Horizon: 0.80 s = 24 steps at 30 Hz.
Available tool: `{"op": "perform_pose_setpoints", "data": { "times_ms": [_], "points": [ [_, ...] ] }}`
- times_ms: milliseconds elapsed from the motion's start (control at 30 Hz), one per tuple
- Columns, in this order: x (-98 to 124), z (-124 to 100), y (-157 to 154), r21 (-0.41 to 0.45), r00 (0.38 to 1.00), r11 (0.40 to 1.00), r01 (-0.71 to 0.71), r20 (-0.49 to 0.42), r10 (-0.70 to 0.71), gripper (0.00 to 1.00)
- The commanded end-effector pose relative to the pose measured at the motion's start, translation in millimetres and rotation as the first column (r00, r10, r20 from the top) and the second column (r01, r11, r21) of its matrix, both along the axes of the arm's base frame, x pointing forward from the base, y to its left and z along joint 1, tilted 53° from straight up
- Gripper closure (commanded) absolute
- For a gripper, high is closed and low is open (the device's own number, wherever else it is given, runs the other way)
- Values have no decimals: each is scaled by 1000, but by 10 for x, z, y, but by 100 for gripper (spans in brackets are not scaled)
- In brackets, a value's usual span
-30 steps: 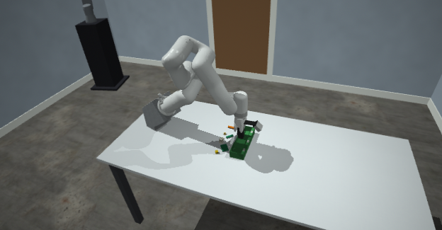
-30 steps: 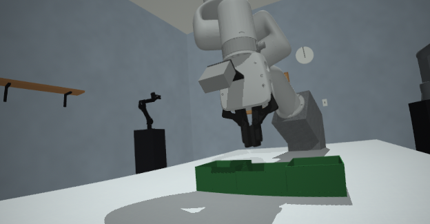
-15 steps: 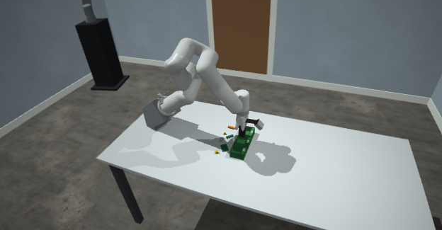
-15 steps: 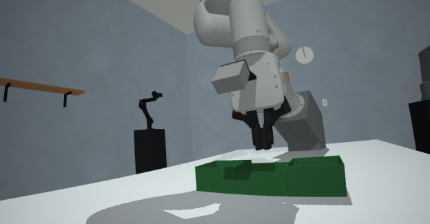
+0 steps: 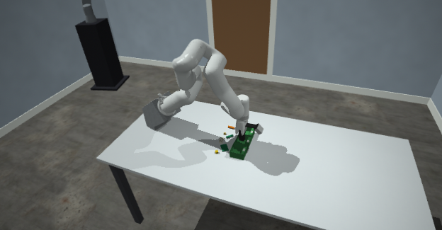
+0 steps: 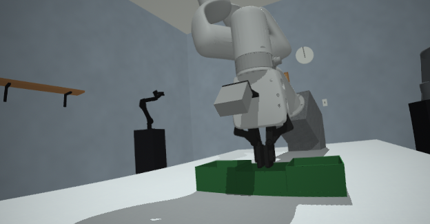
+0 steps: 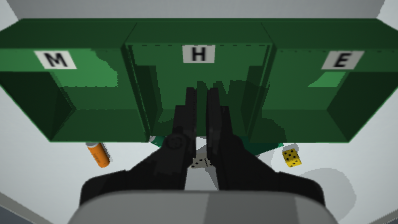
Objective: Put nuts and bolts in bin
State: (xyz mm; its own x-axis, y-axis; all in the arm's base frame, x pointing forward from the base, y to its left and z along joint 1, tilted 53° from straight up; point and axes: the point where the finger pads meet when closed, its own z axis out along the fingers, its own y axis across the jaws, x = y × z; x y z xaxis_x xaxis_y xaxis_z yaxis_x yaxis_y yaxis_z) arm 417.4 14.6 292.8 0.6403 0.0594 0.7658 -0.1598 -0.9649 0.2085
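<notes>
A row of three green bins stands on the white table, marked M, H and E in the wrist view. All three look empty. My gripper is shut with nothing between the fingers, tips over the inside of the H bin. An orange cylinder lies on the table before the M bin. A small green bolt-like piece and a tiny yellow nut-like piece lie beside the bins, mostly hidden by my fingers in the wrist view.
A yellow die lies before the E bin and a white die lies under my fingers. A dark green block and a small yellow piece lie left of the bins. The arm's grey base stands at the table's far left corner.
</notes>
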Motion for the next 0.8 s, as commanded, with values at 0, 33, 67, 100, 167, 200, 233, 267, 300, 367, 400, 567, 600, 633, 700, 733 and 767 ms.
{"op": "perform_pose_setpoints", "data": {
  "times_ms": [0,33,67,100,167,200,233,267,300,367,400,567,600,633,700,733,767],
  "points": [
    [138,-79,-37,-2,1000,1000,0,7,0,93],
    [158,-95,-44,-2,1000,1000,0,7,0,93],
    [178,-111,-51,-2,1000,1000,0,7,0,93],
    [178,-111,-51,-2,1000,1000,0,7,0,93],
    [184,-115,-53,-2,1000,1000,0,7,0,93],
    [184,-116,-53,-2,1000,1000,0,7,0,93],
    [184,-116,-53,-2,1000,1000,0,7,0,93],
    [184,-116,-53,-2,1000,1000,0,7,0,93],
    [184,-115,-53,-2,1000,1000,0,7,0,93],
    [184,-115,-53,-2,1000,1000,0,7,0,93],
    [184,-115,-53,-2,1000,1000,0,7,0,93],
    [184,-115,-53,-2,1000,1000,0,7,0,93],
    [184,-116,-53,-2,1000,1000,0,7,0,93],
    [184,-115,-53,-2,1000,1000,0,7,0,93],
    [184,-115,-53,-2,1000,1000,0,7,0,93],
    [184,-115,-53,-2,1000,1000,0,7,0,93],
    [184,-115,-53,-2,1000,1000,0,7,0,93]
  ]
}}
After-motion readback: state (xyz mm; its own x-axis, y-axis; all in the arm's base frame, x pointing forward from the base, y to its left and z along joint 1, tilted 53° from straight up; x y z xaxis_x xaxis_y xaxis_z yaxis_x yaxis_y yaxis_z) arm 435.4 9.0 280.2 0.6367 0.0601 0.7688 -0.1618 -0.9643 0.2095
